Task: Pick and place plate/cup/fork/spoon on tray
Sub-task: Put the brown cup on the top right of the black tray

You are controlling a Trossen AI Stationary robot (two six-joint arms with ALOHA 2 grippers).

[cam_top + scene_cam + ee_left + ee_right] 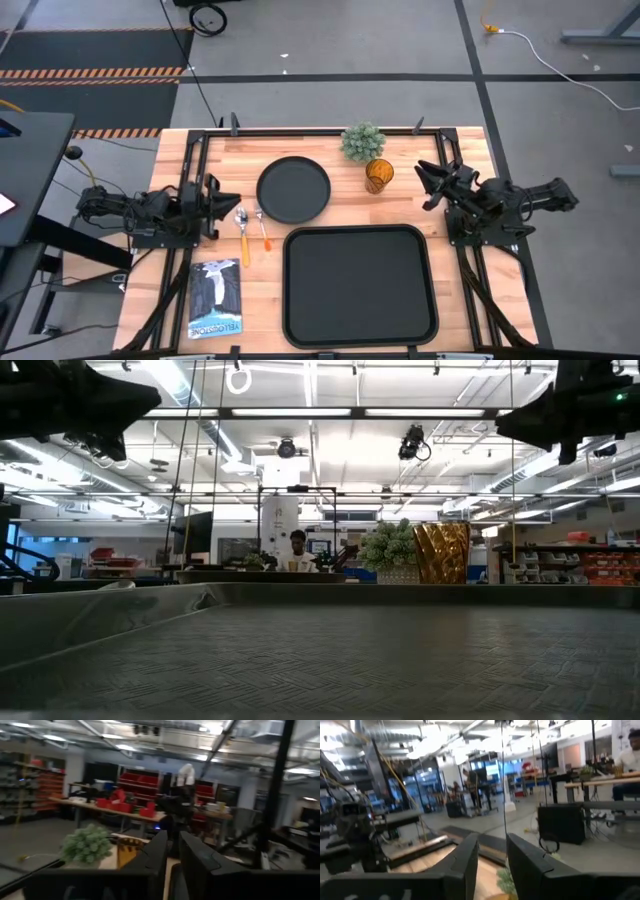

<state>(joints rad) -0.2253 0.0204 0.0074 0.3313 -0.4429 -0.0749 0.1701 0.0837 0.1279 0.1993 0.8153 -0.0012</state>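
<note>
The black tray (360, 285) lies at the near middle of the table. The round black plate (293, 189) lies flat beyond its far left corner. The amber cup (378, 175) stands upright right of the plate, next to a potted plant (362, 142); it also shows in the low view (442, 553). The spoon (241, 228) and the fork (262, 228) lie side by side left of the tray, orange handles toward the near edge. My left gripper (232, 200) hovers shut and empty left of the plate. My right gripper (424, 183) hovers right of the cup, slightly open and empty.
A printed booklet (215, 298) lies at the near left, beside the tray. The black frame rails (330, 130) run along the table's far and side edges. Bare wood shows between the tray and the plate.
</note>
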